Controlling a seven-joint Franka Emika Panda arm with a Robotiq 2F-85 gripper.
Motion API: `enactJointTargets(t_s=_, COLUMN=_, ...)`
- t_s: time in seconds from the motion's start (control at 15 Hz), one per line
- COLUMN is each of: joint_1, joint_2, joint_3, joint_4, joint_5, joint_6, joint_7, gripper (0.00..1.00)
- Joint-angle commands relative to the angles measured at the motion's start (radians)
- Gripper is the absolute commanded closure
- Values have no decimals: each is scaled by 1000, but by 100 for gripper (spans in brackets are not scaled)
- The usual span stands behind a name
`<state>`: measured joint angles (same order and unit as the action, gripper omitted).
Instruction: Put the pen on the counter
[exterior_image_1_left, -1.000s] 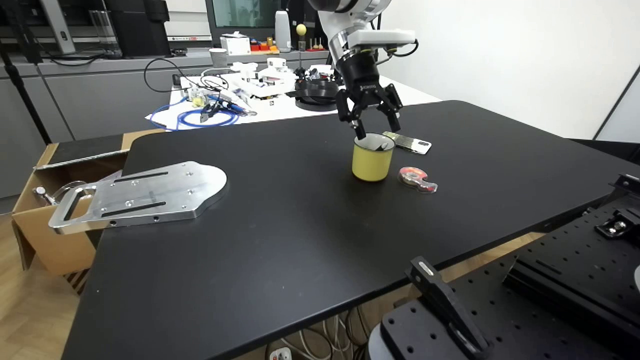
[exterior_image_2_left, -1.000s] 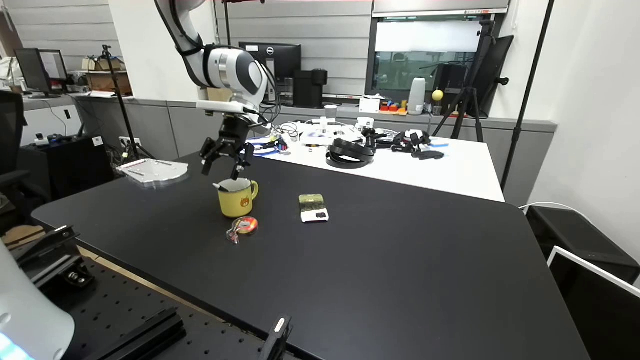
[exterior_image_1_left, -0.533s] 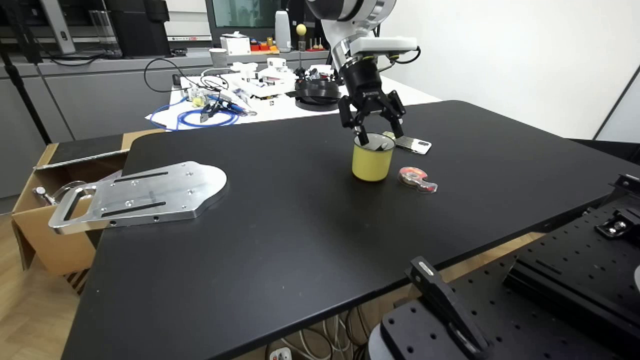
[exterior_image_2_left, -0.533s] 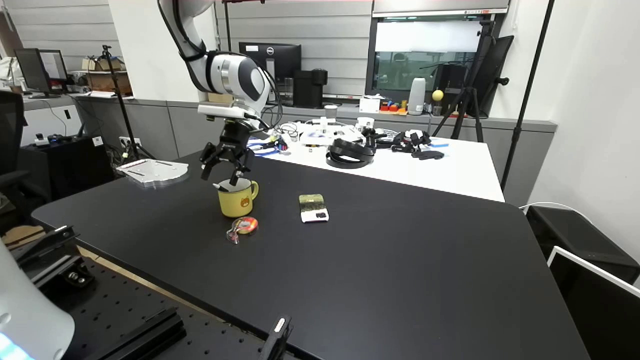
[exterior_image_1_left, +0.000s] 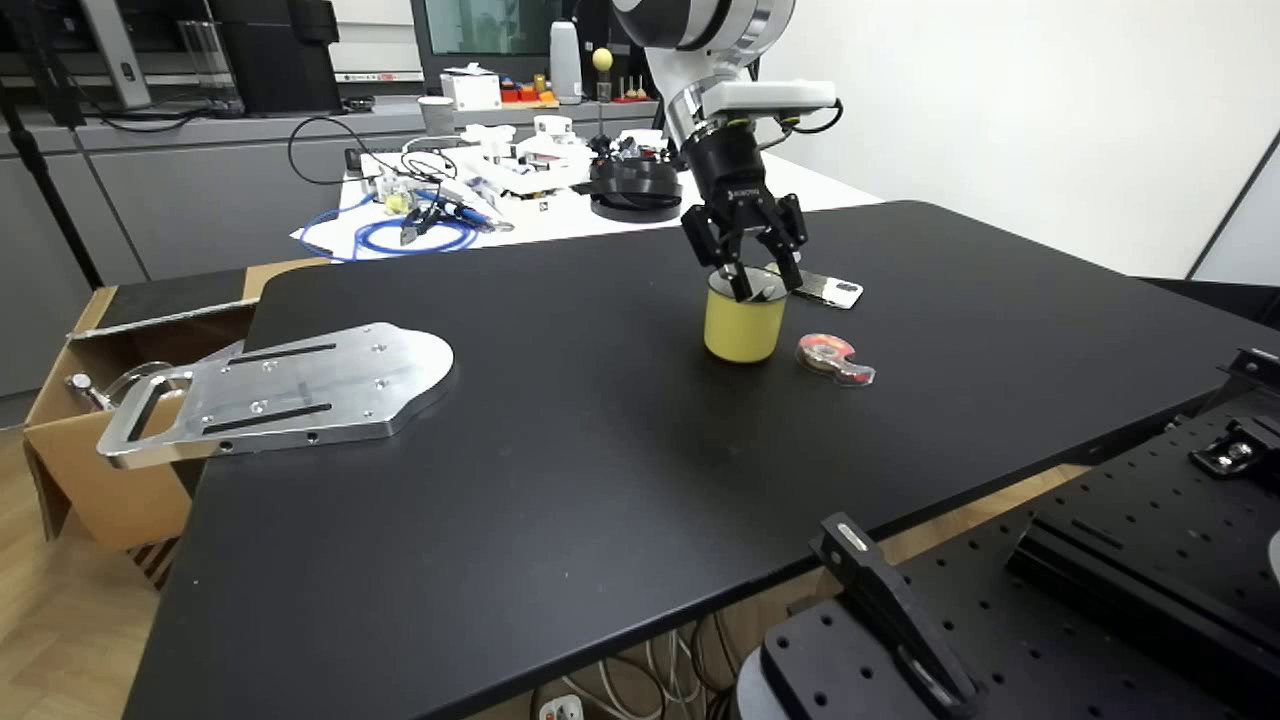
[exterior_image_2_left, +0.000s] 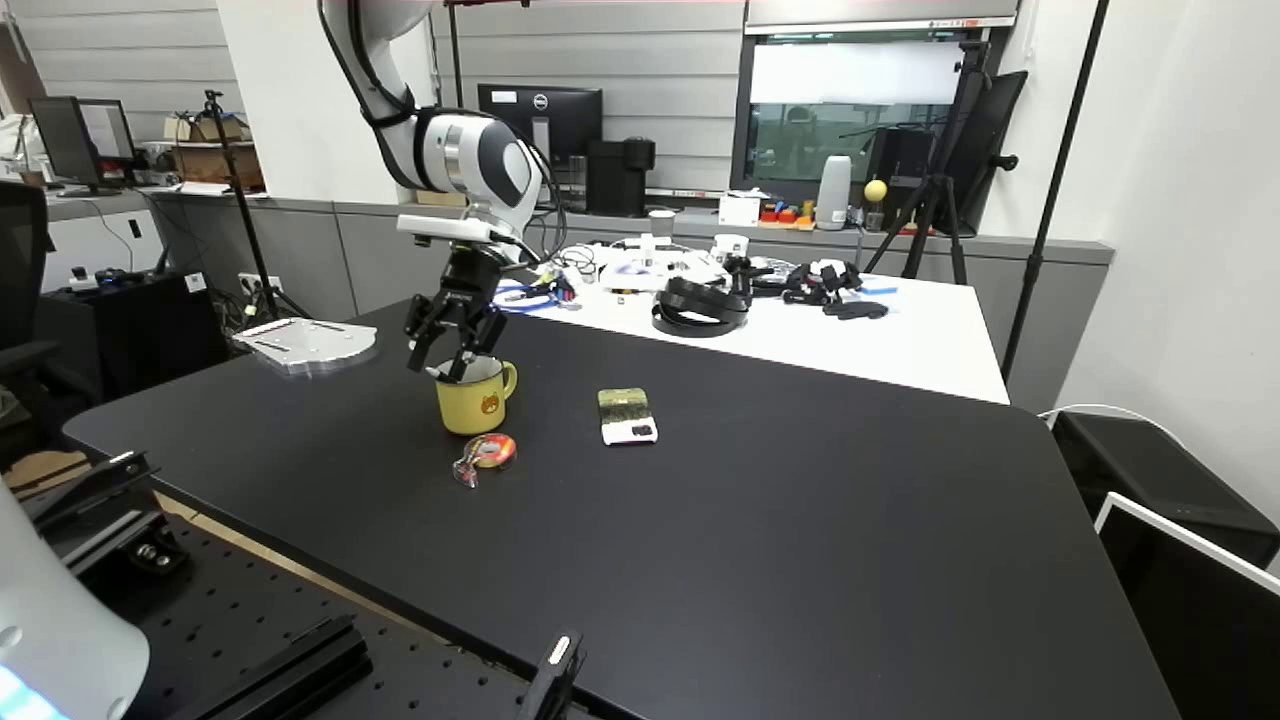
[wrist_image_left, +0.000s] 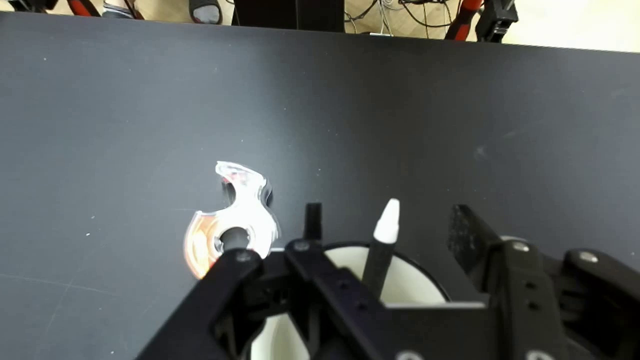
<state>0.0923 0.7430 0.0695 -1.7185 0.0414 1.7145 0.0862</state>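
The hand is held at the mouth of the yellow cup, its two fingers spread apart. In the wrist view the pen is seen between them, a gap being left on either side of its tip. The pen is propped tilted in the cup, its white end leaned out past the rim and its dark barrel partly sunk inside. Whether the rim is touched by the fingers cannot be made out. The cup itself is stood upright on the black desk. A tape dispenser is laid just beside the cup. A phone is placed near the cup, on the side of its handle; in an exterior view it is partly covered by the hand. A metal plate is seen well apart from the cup, to its left in both exterior views, with its grip end jutting past the black desk's edge. Beyond the cup, in both exterior views, a cluttered white desk is seen.
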Motion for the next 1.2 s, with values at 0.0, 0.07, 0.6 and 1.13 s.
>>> enactJointTargets(t_s=0.0, joint_1=-3, joint_2=4, joint_3=-5, joint_4=17, joint_5=16, joint_6=-4, joint_7=-4, gripper=61)
enactJointTargets(t_s=0.07, joint_1=-3, joint_2=3, joint_3=-5, joint_4=16, joint_5=16, joint_6=-3, joint_7=-4, gripper=69)
enactJointTargets(t_s=0.6, joint_1=-7, joint_2=0, joint_3=-2, joint_4=23, joint_5=20, joint_6=-13, joint_7=-15, gripper=97)
enactJointTargets(t_s=1.13, joint_1=-28, joint_2=-33, joint_3=3, joint_4=93, joint_5=44, joint_6=-148, joint_7=-72, gripper=97)
